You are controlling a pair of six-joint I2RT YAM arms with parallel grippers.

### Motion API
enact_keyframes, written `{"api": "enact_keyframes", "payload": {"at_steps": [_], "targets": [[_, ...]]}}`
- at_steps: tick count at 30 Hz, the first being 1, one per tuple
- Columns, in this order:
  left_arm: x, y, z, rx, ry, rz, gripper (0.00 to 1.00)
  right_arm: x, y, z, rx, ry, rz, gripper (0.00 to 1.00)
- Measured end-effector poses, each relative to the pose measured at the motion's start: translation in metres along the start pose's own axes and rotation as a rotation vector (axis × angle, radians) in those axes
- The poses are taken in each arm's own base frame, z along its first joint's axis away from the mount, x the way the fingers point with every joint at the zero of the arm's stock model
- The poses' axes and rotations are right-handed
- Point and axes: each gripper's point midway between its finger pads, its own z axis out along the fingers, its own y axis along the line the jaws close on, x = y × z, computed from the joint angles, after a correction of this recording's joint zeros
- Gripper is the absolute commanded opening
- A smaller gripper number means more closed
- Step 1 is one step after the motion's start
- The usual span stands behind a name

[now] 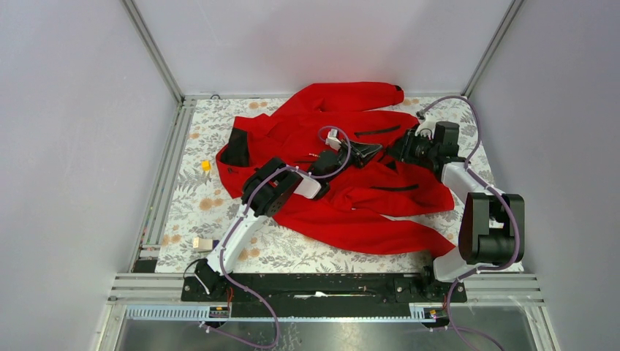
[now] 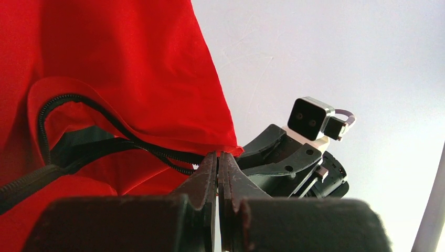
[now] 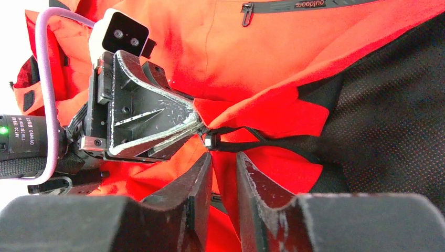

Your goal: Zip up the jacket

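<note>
The red jacket [image 1: 343, 183] lies spread on the flowered table cover, its black collar lining [image 1: 237, 148] at the left. My left gripper [image 1: 368, 152] is over the jacket's middle. In the left wrist view this left gripper [image 2: 218, 156] is shut on the jacket's red front edge [image 2: 223, 144], right by the dark zipper [image 2: 157, 152]. My right gripper [image 3: 223, 157] faces it from the right, jaws a little apart, with red cloth showing in the gap. A small metal zipper end [image 3: 209, 140] hangs just beyond its tips, beside the left fingertips [image 3: 193, 122]. A pocket zipper [image 3: 294, 5] runs along the top.
A small yellow piece [image 1: 206, 165] lies left of the jacket. A pale block [image 1: 202, 243] sits at the table's near left corner. Aluminium rails [image 1: 164, 183] border the flowered cover [image 1: 212, 212], and grey walls close in on three sides.
</note>
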Motion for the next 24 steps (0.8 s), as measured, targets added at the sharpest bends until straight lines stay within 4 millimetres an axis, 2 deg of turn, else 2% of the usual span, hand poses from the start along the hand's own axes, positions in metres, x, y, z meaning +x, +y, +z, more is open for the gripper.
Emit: {"api": "enact_keyframes", "payload": {"at_steps": [5, 6, 7, 8, 17, 24], "targets": [[0.0, 0.002, 0.0, -0.002, 0.001, -0.003, 0.0, 0.0, 0.002, 0.001, -0.005, 0.0, -0.01, 0.19], [0.0, 0.002, 0.0, -0.002, 0.001, -0.004, 0.0, 0.0, 0.003, 0.001, -0.006, -0.002, -0.011, 0.13], [0.0, 0.002, 0.0, -0.002, 0.001, -0.004, 0.0, -0.002, 0.003, 0.002, -0.007, -0.007, -0.014, 0.02], [0.0, 0.002, 0.0, -0.002, 0.001, -0.005, 0.0, -0.003, 0.003, 0.002, -0.008, -0.012, -0.016, 0.0], [0.003, 0.0, 0.006, -0.001, -0.007, -0.001, 0.0, -0.014, 0.001, 0.003, 0.042, -0.082, 0.087, 0.0], [0.013, -0.001, 0.023, 0.01, 0.014, 0.007, 0.0, -0.027, -0.009, -0.013, 0.08, -0.181, 0.211, 0.0]]}}
